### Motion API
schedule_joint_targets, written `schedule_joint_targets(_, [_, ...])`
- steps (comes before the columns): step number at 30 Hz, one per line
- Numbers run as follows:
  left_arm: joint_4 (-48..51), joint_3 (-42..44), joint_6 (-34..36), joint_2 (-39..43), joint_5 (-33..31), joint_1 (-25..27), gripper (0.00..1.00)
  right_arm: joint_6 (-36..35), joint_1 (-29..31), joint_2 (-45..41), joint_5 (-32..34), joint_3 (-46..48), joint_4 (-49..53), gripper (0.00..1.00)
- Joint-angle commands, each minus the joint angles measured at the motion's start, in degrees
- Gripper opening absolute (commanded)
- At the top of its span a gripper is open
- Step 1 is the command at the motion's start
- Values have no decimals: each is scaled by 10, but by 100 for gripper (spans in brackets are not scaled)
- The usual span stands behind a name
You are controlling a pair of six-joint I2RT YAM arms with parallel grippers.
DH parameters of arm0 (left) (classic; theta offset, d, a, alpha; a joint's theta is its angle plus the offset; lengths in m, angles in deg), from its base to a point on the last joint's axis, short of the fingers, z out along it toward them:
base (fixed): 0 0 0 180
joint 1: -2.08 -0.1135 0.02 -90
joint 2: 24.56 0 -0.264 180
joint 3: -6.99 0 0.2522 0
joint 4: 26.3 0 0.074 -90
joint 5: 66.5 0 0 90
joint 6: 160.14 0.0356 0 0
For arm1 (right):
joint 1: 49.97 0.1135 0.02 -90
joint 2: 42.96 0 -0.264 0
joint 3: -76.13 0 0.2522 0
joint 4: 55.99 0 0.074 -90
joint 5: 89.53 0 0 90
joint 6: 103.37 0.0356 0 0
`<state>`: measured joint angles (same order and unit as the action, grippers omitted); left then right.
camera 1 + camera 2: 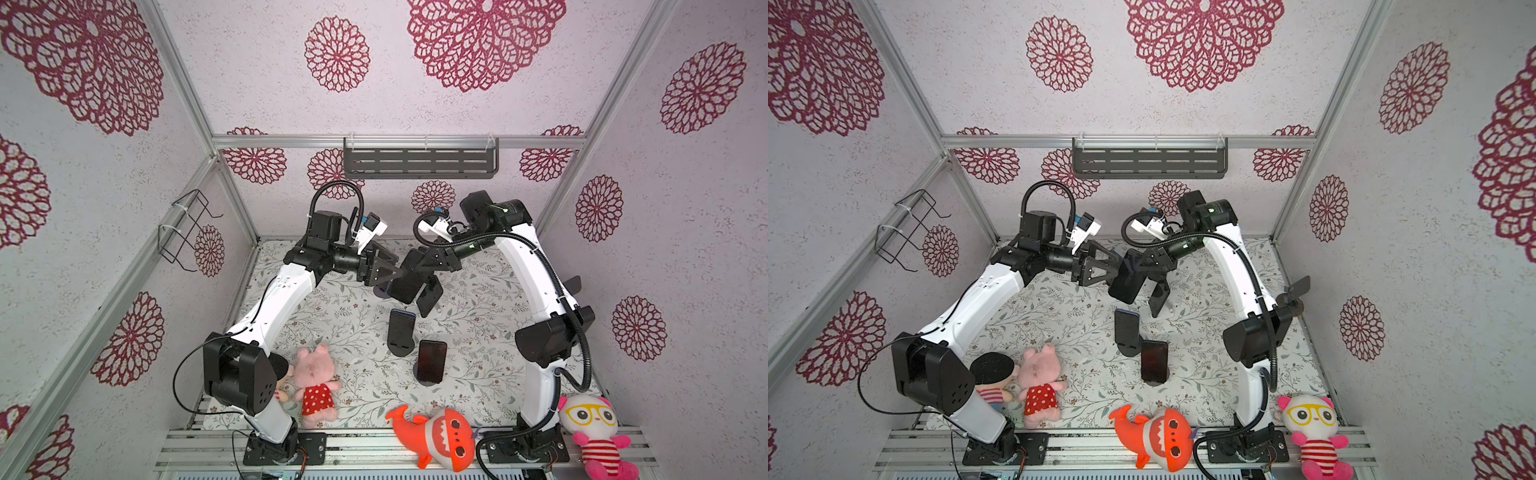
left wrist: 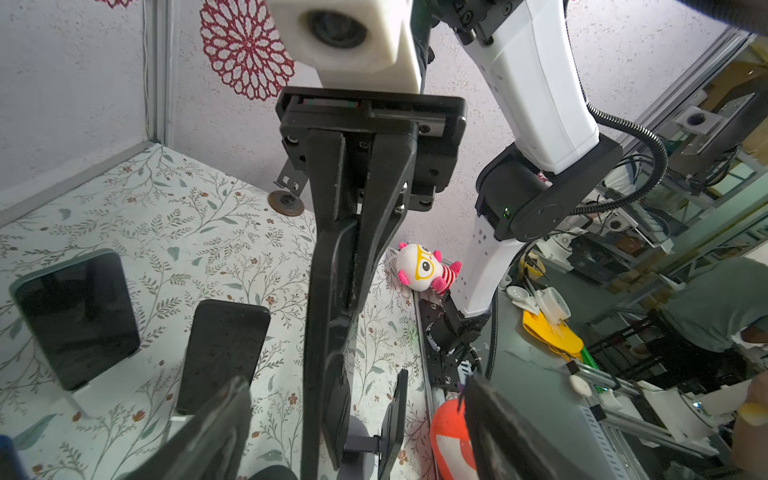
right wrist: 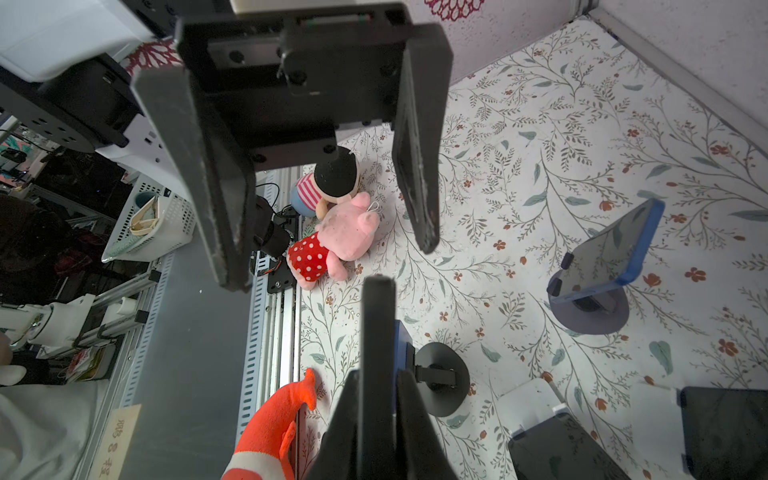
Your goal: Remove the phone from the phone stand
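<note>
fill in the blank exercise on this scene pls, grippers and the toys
1. The right gripper is shut on a black ___, held up in the air.
2. The left gripper faces it with its jaws ___.
3. The plush shark is coloured ___.
4. The pink pig wears a red dress with white ___.

Missing words: phone; open; orange; dots.
</note>
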<state>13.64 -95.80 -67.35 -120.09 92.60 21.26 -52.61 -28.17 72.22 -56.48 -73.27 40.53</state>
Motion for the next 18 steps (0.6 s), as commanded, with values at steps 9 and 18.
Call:
schedule_joint_targets(9, [-14,-12,5,-35,31,10,48,-29,7,-19,-54,-11,-19,1])
schedule_joint_targets(18, [-32,-11,-8,-41,28,16,27,-23,10,-18,-53,-6,-37,1])
